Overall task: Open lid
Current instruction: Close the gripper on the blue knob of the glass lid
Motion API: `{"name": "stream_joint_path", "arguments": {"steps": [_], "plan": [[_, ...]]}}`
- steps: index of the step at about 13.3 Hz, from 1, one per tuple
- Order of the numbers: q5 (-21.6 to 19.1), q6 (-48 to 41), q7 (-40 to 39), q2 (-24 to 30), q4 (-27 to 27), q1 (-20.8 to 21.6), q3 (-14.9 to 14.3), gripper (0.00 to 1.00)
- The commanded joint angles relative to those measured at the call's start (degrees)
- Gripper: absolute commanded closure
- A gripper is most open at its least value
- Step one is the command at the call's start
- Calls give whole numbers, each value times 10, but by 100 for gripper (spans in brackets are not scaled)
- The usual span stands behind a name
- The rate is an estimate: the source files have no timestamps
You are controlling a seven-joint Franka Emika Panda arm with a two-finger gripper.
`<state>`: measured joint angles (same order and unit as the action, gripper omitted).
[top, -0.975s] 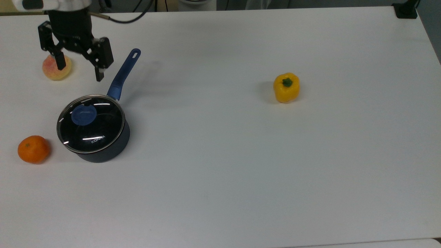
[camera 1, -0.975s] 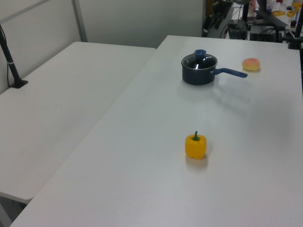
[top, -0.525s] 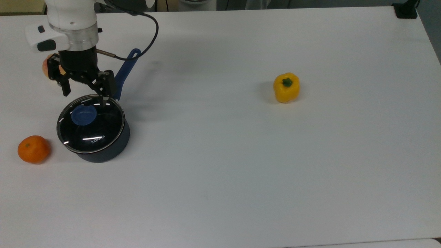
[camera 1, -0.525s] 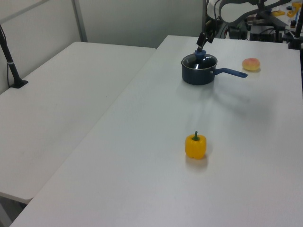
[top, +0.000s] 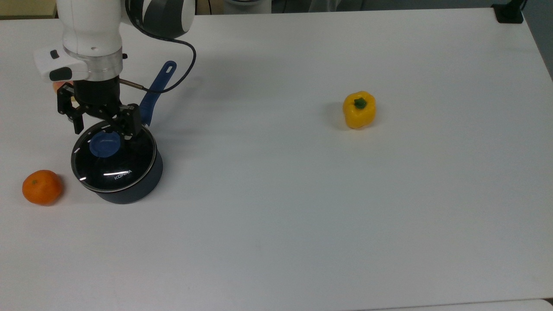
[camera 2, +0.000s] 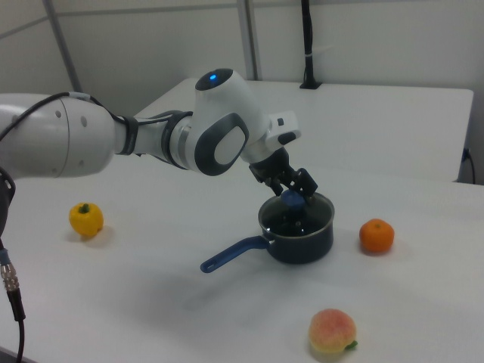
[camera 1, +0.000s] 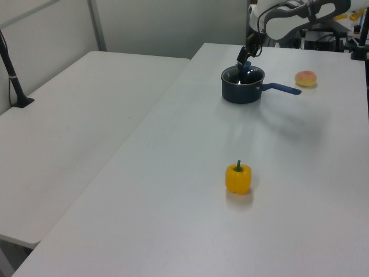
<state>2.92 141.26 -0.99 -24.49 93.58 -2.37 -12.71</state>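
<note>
Top view first: the tool (top: 101, 125) hangs with its fingers spread, 1 finger on each side of the blue knob (top: 105, 144) of the lid (top: 113, 156), and nothing is gripped. The lid sits flat on the dark saucepan (top: 137, 189) near the top view's left edge of the table (top: 302, 216), between an orange (top: 42, 187) and the pan's blue handle (top: 154, 90). To do this step well, I judge the tool should sink until both fingers reach the knob's neck, centre on it, clench evenly, then lift straight up so the steel rim does not drag the pan. Compared with 0.5 s ago, the tool has moved nearer the knob and lower; 1.0 s ago it was well apart, over by the peach.

Left view: the tool (camera 1: 244, 56) is right above the lid (camera 1: 243, 74) at the far end, with a yellow pepper (camera 1: 238, 178) nearer. It was higher 0.5 s ago and at the top edge 1.0 s ago.

Right view: the spread tool (camera 2: 294, 187) brackets the knob (camera 2: 293, 200), the lid (camera 2: 296, 215) seated on the pan; a peach (camera 2: 332, 332) lies near.
</note>
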Motion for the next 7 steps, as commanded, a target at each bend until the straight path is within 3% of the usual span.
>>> {"name": "stream_joint_path", "arguments": {"steps": [1,2,4,6,7], "plan": [[12,16,-2,-13,-5,-2,0,0],[13,16,-3,-14,-5,-3,0,0],[23,16,-2,-14,-5,-2,1,12],[21,16,-1,-15,-4,-3,1,33],[18,16,-1,-14,-4,-3,1,49]]}}
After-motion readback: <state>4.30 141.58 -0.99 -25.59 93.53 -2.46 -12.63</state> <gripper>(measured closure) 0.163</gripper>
